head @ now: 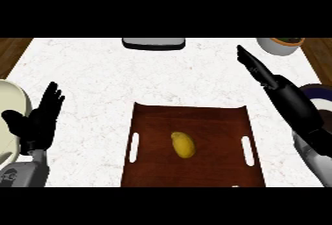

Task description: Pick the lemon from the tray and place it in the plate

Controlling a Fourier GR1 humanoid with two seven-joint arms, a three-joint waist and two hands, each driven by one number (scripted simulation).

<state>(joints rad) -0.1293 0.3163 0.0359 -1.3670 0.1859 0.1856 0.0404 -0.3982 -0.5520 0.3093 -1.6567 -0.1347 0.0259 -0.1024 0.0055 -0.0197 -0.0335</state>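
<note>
Lemon (183, 144) on the tray, held by neither hand. White marbled counter (97, 79) filling most of the view, with strips of wooden floor at the far corners. Brown wooden tray (217, 125) at the near middle of the counter, a pale slot handle on each long side, far edge slightly curved. Right forearm coming in from the lower right, raised over the counter beside the tray's right side; right hand (272, 81) released, fingers straight and together, pointing toward the far edge, grasping nothing. Left hand (35, 123) resting near the left edge, palm open, fingers up, thumb spread, likewise grasping nothing. Cream plate (12, 118) at the left edge, cut off by the frame and partly hidden behind the left hand. Dark-rimmed dish (322, 93) at the right edge, mostly covered by the right forearm. Grey flat object (154, 43) at the far edge, middle. Pale bowl (280, 45) with dark contents at the far right corner. Smallest, the yellow lemon: near the tray's middle, between the two slot handles, long axis pointing roughly away from the robot, well apart from both hands and from the cream plate.
</note>
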